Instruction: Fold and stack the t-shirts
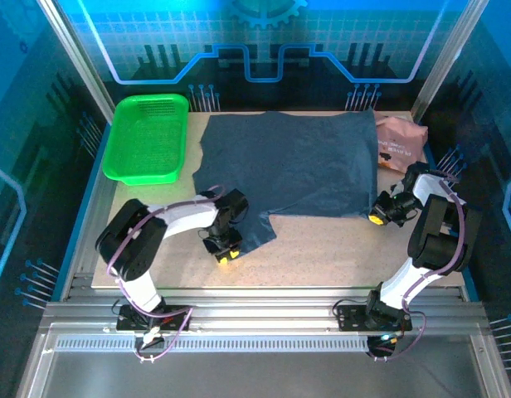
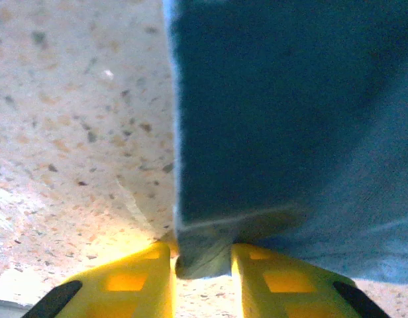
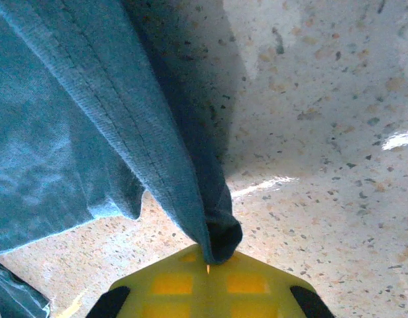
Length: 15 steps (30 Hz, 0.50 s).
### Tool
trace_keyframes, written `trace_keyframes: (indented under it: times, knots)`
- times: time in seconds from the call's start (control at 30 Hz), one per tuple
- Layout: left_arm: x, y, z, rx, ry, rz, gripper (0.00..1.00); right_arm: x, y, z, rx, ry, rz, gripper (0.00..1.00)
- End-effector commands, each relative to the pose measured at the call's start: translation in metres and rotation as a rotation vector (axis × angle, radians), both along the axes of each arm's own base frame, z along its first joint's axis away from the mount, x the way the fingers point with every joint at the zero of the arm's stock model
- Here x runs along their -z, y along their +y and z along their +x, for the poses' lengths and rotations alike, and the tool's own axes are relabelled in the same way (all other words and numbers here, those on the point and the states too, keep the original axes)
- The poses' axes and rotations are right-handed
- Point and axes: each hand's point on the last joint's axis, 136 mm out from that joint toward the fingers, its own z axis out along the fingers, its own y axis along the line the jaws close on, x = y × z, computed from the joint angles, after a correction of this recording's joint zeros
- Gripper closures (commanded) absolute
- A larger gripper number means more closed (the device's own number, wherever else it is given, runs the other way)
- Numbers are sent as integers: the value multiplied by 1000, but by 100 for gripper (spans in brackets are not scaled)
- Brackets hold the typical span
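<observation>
The dark slate-blue t-shirt lies spread flat across the middle of the table. One sleeve reaches toward the near left. My left gripper sits at that sleeve's end. In the left wrist view the sleeve's corner lies between the closing yellow fingers. My right gripper is at the shirt's near right corner. In the right wrist view it is shut on a bunched fold of the shirt's hem, lifted slightly off the table. The dusty pink t-shirt lies crumpled at the back right, beside the blue one.
A bright green mesh basket stands at the back left of the speckled table. Bare tabletop runs along the near edge between the two arms. Blue-lit panels wall in the back and sides.
</observation>
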Motion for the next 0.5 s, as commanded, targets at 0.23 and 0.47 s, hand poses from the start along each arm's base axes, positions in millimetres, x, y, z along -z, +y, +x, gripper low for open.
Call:
trace_keyframes:
  times: [0.23,0.47]
  knots:
    - [-18,-43,81,133,-333,-165,100,-10,12,0,-31,-32,40,100]
    - [-55,6,18,73,-352,-151,100,-16,17,-23,-1,14,43,100]
